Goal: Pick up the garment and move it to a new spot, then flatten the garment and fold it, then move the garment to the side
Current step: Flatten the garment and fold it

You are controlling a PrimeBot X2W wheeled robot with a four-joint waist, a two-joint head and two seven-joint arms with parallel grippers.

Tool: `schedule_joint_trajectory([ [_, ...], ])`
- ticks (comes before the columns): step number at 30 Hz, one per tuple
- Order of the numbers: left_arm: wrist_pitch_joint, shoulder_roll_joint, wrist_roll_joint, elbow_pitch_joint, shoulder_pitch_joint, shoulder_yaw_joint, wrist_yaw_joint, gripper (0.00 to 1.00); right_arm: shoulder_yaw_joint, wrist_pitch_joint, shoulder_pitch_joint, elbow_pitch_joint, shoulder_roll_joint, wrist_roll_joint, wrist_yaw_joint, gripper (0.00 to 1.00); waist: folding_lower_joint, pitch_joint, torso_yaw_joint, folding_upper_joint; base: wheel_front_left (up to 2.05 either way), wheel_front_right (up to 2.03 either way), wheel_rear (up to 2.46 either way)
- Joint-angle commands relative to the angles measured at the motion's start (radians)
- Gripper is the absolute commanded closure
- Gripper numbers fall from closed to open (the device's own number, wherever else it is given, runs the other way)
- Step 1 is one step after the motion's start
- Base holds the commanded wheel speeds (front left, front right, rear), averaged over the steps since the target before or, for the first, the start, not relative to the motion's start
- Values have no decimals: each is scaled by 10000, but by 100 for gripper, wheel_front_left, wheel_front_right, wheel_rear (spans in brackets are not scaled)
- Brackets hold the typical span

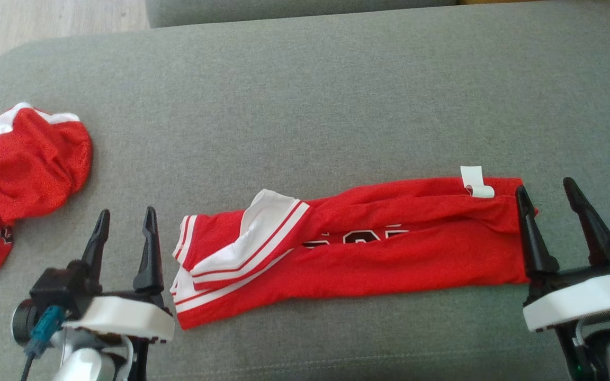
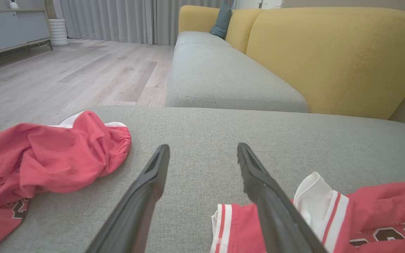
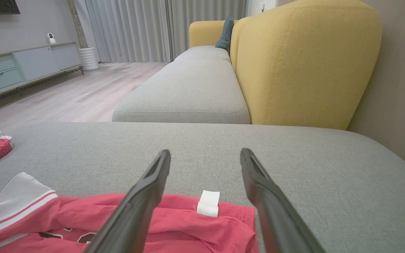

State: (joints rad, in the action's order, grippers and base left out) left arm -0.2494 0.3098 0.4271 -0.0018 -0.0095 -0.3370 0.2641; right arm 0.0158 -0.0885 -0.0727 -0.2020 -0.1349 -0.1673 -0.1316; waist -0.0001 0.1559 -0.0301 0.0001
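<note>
Garment [image 1: 368, 248] on sofa [image 1: 305, 95], already folded lengthwise into long strip. Left pincer [image 1: 127, 210], right pincer [image 1: 544, 185] apart, empty, 1 at each end. Left to do, likely: fold crosswise, move aside. Other red cloth [image 1: 24, 164] rumpled, far left.

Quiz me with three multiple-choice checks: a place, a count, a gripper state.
1. The crumpled garment lies on which side of the folded jersey?
A. Robot's left
B. Robot's right
C. On top
2. How many red garments lie on the grey cushion?
A. One
B. Two
C. Three
3. The left gripper and right gripper are:
A. Both open, empty
B. Both shut on the jersey
C. Left shut, right open
Answers: 1 A, it sits at the head view's left edge; 2 B, one crumpled, one folded; 3 A, both spread wide, gripping nothing.
</note>
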Motion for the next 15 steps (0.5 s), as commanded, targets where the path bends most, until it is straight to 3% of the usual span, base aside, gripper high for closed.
schedule_joint_trajectory([
  [1,-115,259,93,-379,-312,509,53,0,-199,21,124,-305,-141,-41,9,0,1,-12,-5,-1,0,0,0],
  [15,-119,227,84,-385,-237,507,55,0,-167,-17,123,120,-225,-311,9,0,1,17,39,-1,0,0,0],
])
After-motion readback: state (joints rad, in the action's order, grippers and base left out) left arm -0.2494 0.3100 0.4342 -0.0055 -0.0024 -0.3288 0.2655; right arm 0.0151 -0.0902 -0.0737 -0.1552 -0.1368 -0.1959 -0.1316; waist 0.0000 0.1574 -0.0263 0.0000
